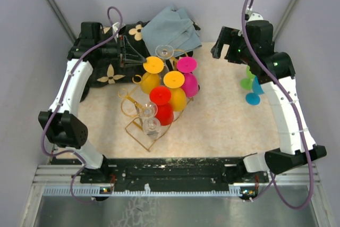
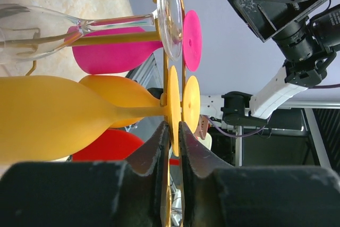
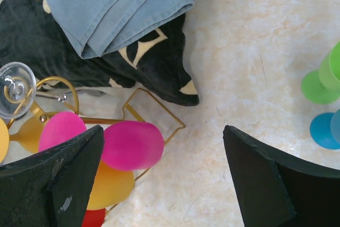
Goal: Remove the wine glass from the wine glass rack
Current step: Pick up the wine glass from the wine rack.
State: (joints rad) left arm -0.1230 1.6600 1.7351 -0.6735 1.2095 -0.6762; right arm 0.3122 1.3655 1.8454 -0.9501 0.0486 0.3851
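Wine glass rack [image 1: 138, 139] stands mid-worktop [image 1: 223, 126] in the top view, with its coloured glasses hanging bowl-down from the gold wire. The yellow wine glass [image 1: 154, 65] hangs at the rack's 11 o'clock corner, and your left pincer [image 1: 141, 58] meets its foot from 10 o'clock. Your right pincer [image 1: 226, 43] hangs well apart, at 2 o'clock from the rack. A green glass [image 1: 247, 81] and a blue glass [image 1: 255, 93] stand together on the worktop at 3 o'clock from the rack. A blue cloth [image 1: 172, 27] lies at 12 o'clock on a black cushion [image 1: 106, 73] with cream flowers.

From the left wrist, your left pincer [image 2: 172, 131] is pinching the yellow wine glass [image 2: 53, 115]. The two dark fingers [image 2: 154, 150] are drawn close on either side of its disc foot. The glass is on the wine glass rack [image 2: 122, 38], stem passing between the wires. A clear glass [image 2: 79, 25] and a pink glass [image 2: 111, 54] hang at 12 o'clock from it.

From the right wrist, your right pincer [image 3: 162, 131] is spread wide and holds nothing. Below it you see the wine glass rack [image 3: 73, 94] at 9 o'clock, with the pink glass [image 3: 133, 144] between the fingers' tips. The blue cloth [image 3: 122, 3] and black cushion [image 3: 159, 67] lie at 11 o'clock. The green glass [image 3: 321, 78] and blue glass [image 3: 324, 128] sit at 3 o'clock.
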